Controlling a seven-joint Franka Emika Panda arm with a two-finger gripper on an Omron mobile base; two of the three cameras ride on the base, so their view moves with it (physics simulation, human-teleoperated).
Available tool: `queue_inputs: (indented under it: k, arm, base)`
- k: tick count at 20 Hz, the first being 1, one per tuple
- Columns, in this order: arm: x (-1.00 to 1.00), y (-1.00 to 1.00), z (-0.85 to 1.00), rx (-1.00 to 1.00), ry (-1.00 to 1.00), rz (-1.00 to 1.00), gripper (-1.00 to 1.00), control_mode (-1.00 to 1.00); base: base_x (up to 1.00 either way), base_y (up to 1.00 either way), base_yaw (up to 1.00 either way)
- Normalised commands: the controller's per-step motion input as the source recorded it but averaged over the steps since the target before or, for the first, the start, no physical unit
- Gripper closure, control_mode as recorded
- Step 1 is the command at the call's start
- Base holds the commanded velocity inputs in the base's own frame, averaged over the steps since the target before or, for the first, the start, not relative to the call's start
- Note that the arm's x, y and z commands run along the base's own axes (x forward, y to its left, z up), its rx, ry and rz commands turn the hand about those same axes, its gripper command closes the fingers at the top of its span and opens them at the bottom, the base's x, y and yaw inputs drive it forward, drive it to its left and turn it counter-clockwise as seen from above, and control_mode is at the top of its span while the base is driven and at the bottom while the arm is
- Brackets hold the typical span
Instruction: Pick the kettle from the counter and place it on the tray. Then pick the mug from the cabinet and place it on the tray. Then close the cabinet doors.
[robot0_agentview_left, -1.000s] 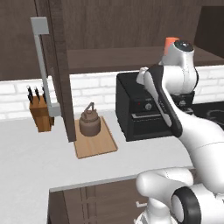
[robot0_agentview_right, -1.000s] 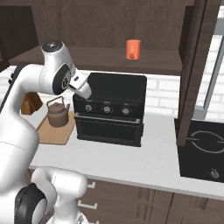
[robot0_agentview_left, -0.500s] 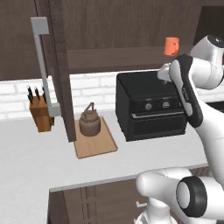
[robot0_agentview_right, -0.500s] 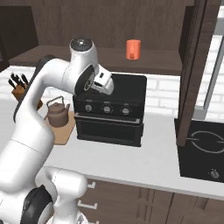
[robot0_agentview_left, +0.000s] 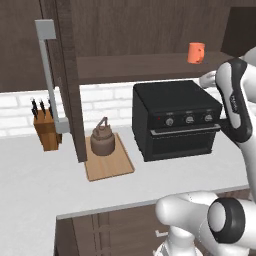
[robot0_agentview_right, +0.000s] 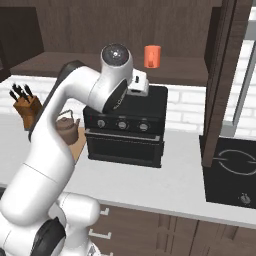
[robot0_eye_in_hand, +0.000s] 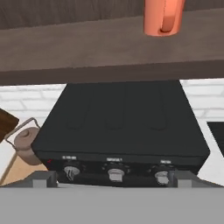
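The dark-brown kettle (robot0_agentview_left: 102, 140) stands on the light-wood tray (robot0_agentview_left: 111, 165) on the grey counter (robot0_agentview_left: 35, 180), left of a black oven. The kettle (robot0_eye_in_hand: 25, 144) and a corner of the tray (robot0_eye_in_hand: 17, 171) sit at the hand view's lower left. The orange mug (robot0_agentview_left: 196, 52) stands on the open cabinet's shelf (robot0_agentview_left: 135, 66), and the mug (robot0_agentview_right: 152, 56) is upright. My gripper (robot0_agentview_right: 140, 83) hovers over the oven's top, below and in front of the mug (robot0_eye_in_hand: 162, 17). The gripper (robot0_eye_in_hand: 113, 180) is open and holds nothing, its fingertips (robot0_eye_in_hand: 42, 178) wide apart.
The black countertop oven (robot0_agentview_left: 175, 121) lies directly under my hand. One cabinet door (robot0_agentview_left: 66, 80) with a grey bar handle (robot0_agentview_left: 47, 75) stands open left of the kettle; another door (robot0_agentview_right: 222, 75) stands open on the right. A knife block (robot0_agentview_left: 46, 129) and a cooktop (robot0_agentview_right: 232, 170) flank the area.
The arm has swung right and up, from beside the kettle to over the oven, closer to the mug's shelf. Kettle, tray and mug have stayed put.
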Motion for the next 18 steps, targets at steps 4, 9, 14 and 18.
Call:
queue_inputs:
  k: [4,9,14,18]
  arm:
    - [0.32,0.0,0.05,-0.09,0.02,0.0,-1.0,-1.0]
    - [0.2,0.0,0.0,0.0,0.01,0.0,-1.0,-1.0]
    - [0.4,-0.22,0.34,0.0,-0.02,-0.01,-1.0,-1.0]
    - [0.36,-0.23,0.36,0.0,-0.12,0.0,-1.0,-1.0]
  base:
    - [0.0,0.0,0.0]
    - [0.0,0.0,0.0]
    - [0.0,0.0,0.0]
    - [0.0,0.0,0.0]
